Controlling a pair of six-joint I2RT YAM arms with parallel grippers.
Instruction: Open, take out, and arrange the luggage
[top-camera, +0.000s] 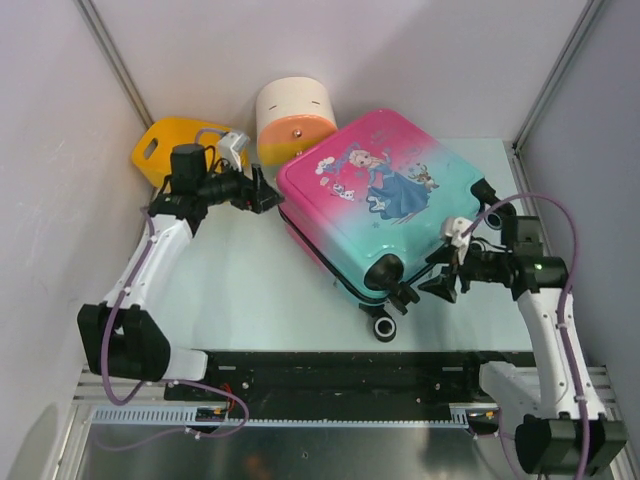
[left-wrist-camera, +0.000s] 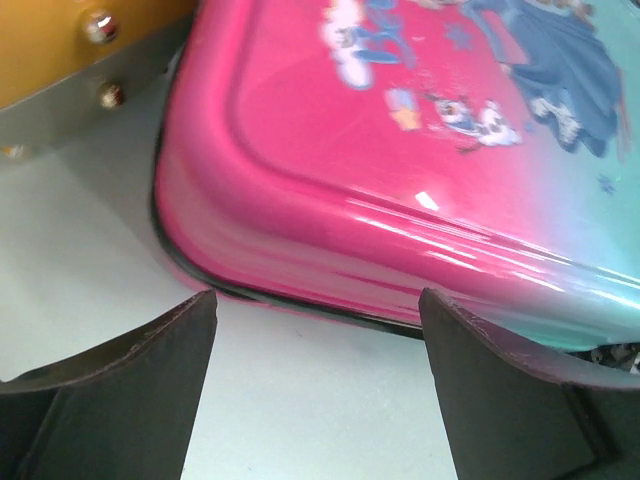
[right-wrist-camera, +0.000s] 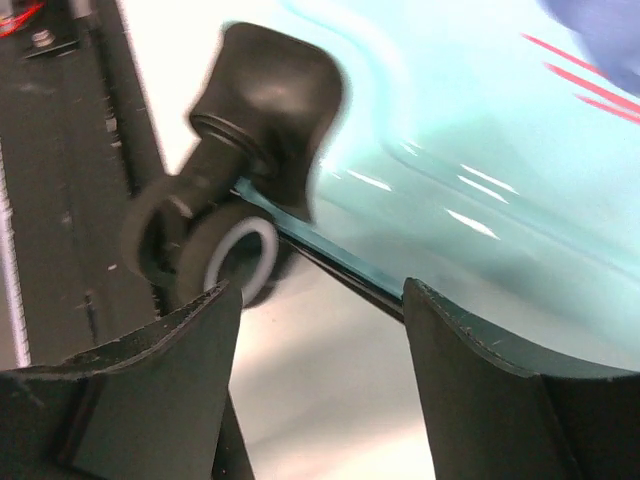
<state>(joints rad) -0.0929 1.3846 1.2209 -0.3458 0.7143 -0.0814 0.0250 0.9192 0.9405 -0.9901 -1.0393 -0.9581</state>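
The shut luggage (top-camera: 380, 200) lies flat on the worktop (top-camera: 250, 290), flanked by the left gripper (top-camera: 268, 190) at its pink corner and the right gripper (top-camera: 437, 270) by a wheel (right-wrist-camera: 235, 255), both open and empty, likely seeking the zip (left-wrist-camera: 300, 303).

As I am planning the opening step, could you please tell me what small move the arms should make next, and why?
Probably ease the left gripper forward onto the black zip seam at the pink corner of the luggage: the case lies closed, both grippers are open and empty, and the right gripper sits by a wheel, placed to steady it.
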